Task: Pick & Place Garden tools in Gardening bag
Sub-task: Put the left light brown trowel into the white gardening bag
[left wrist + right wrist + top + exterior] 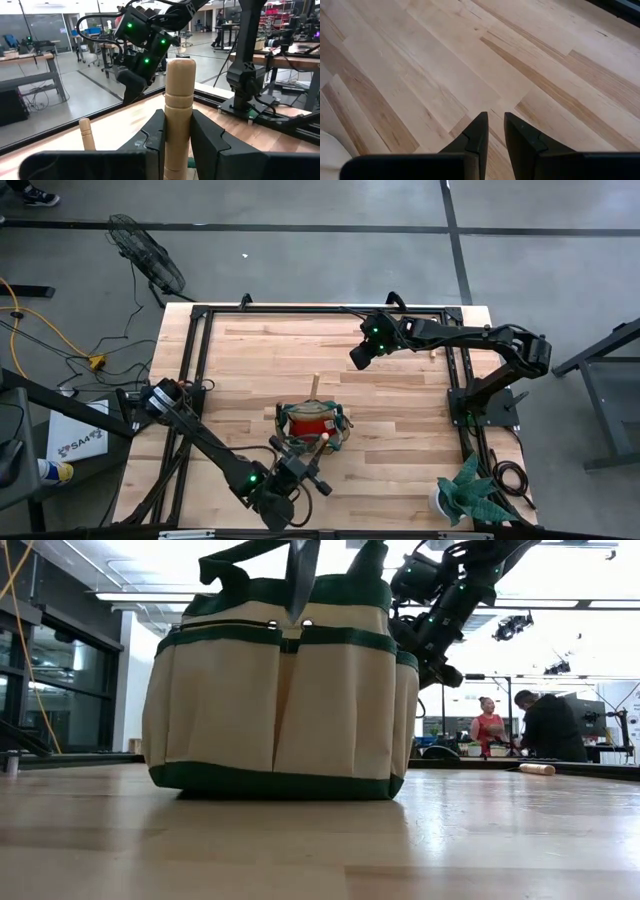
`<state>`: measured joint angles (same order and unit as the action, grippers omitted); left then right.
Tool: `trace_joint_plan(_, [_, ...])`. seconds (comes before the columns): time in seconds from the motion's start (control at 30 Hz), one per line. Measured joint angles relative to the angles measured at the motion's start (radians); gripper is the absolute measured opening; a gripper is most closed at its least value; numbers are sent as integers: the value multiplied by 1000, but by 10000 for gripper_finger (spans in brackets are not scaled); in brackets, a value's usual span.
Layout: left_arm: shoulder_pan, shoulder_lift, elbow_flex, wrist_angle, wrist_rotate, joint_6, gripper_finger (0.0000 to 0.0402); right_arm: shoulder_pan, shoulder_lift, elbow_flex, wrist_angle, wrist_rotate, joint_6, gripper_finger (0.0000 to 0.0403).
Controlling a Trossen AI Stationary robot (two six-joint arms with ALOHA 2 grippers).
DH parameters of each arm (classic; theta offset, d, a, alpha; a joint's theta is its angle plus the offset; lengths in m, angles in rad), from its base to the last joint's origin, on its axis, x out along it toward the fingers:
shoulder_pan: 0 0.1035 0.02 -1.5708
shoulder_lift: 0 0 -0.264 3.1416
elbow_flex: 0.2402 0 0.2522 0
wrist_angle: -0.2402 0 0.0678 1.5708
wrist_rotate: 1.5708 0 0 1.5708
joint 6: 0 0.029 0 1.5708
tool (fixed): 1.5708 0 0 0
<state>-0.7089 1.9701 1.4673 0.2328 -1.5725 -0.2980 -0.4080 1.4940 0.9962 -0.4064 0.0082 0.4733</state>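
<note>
The gardening bag [312, 425], beige with green trim, stands upright on the table's near middle and fills the low view [280, 690]. A red item [312, 423] lies inside it. A wooden handle [314, 385] sticks out over its far rim. My left gripper [303, 463] hangs level just on the bag's near side, shut on a wooden-handled garden tool [179, 100]. In the low view a grey metal blade [300, 575] points down in front of the bag's rim. My right gripper [357, 358] hovers slightly open over bare table beyond the bag, tilted down. My left gripper pinches the tool's wooden handle [178, 131] between its two fingers, one on each side. The fingers come level from the table's near side, and the handle runs out past them toward the bag, ending in a rounded end [180, 65]. The tool is lifted clear of the table.
A potted green plant [468, 492] stands at the near right corner. A small wooden piece [537, 769] lies on the far right of the table. A black frame [200, 330] runs around the work area. Bare wood [470, 60] lies under my right gripper. People stand in the room behind.
</note>
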Motion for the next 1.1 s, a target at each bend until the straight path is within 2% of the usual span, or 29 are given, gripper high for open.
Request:
trace_joint_plan(0.2, [24,0,0,12,1,2,54,0,0,0,0,0,0,55])
trace_joint_plan(0.47, [49,80,70,52,4,45,54,0,0,0,8,0,0,55])
trace_joint_plan(1.1, [67,83,105,24,2,68,54,0,0,0,36,0,0,55])
